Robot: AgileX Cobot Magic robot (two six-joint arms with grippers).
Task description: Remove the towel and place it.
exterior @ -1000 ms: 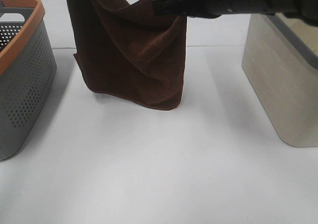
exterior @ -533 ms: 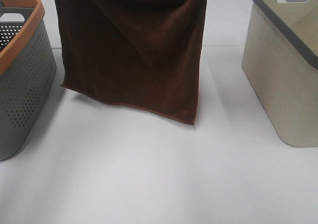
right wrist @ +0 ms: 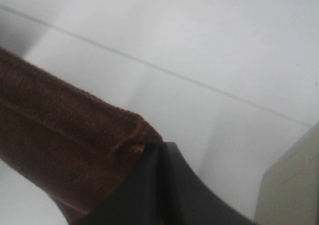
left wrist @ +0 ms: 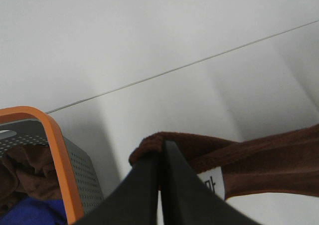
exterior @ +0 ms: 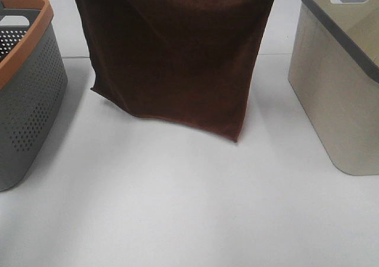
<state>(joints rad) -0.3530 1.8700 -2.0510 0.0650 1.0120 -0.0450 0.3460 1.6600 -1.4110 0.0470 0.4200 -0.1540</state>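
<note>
1. Towel (exterior: pixel 172 54) first: we see the dark brown cloth hanging as a spread sheet above the white surface (exterior: pixel 189 208), its top edge out of the high view and its lower hem seemingly clear of the surface, lowest at its corner toward the beige basket.
2. We hold it by its two upper corners. In the left wrist view, the left hand (left wrist: pixel 160 160) has its fingers pressed together on one corner, right beside the small white label (left wrist: pixel 213 183).
3. In the right wrist view, the right hand (right wrist: pixel 160 155) is likewise clamped on the other corner, the cloth edge bunched at its fingertips.
4. Neither hand shows in the high view; both are above its frame.
5. To one side stands the grey basket with an orange rim (exterior: pixel 26 48), which the left wrist view shows holding more brown and blue cloth. To the other side stands the beige basket (exterior: pixel 337 89), whose visible part looks empty.
6. We judge the removal done: the towel is out, lifted and opened flat between the baskets.
7. Left to do is the placing. The pictures do not tell us whether it belongs on the surface or in the beige basket.
</note>
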